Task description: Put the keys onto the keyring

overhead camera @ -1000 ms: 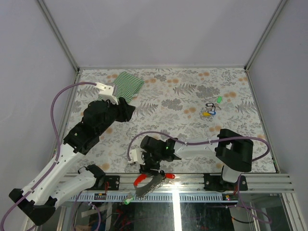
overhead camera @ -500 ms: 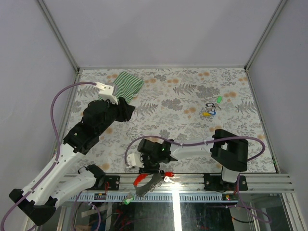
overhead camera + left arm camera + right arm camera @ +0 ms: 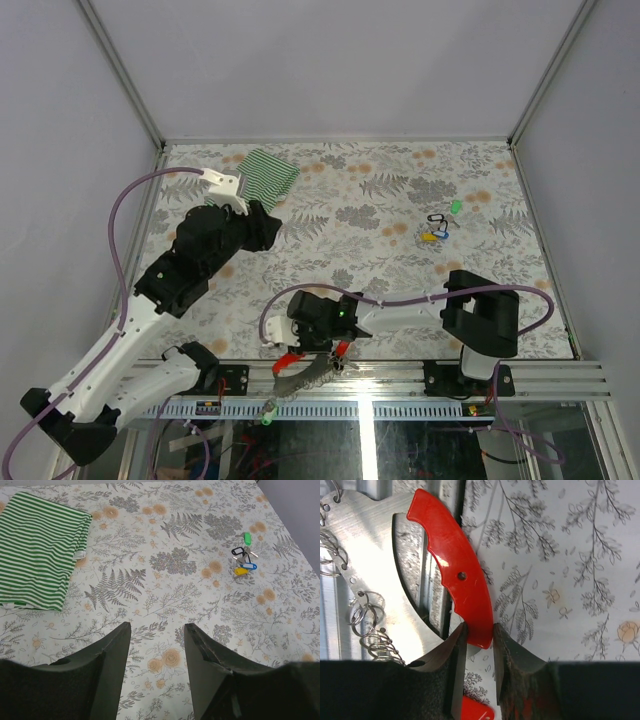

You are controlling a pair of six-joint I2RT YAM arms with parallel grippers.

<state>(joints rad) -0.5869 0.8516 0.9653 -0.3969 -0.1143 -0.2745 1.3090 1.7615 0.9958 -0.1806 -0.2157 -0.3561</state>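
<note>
On our floral-print table (image 3: 380, 190), the green-and-white striped cloth (image 3: 262, 175) lies toward 11 o'clock. Our left gripper (image 3: 156, 627) hangs partly open over bare tabletop, grasping nothing. Our right gripper (image 3: 475, 630), at the 6 o'clock edge, is clenched on the lower end of the red curved keyring (image 3: 451, 565) with its silvery ringed strip. The small silvery keys (image 3: 437, 225) with bright plastic tags lie well apart, toward 2 o'clock from it.

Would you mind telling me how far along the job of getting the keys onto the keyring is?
It looks partly done: the other keys lie clustered well away from the keyring, but a green-tagged one already hangs on it. In hand: the right gripper is clamped on the keyring's red curved part. The left gripper is open and empty. Left: bring the other keys over and thread each onto a ring.
</note>
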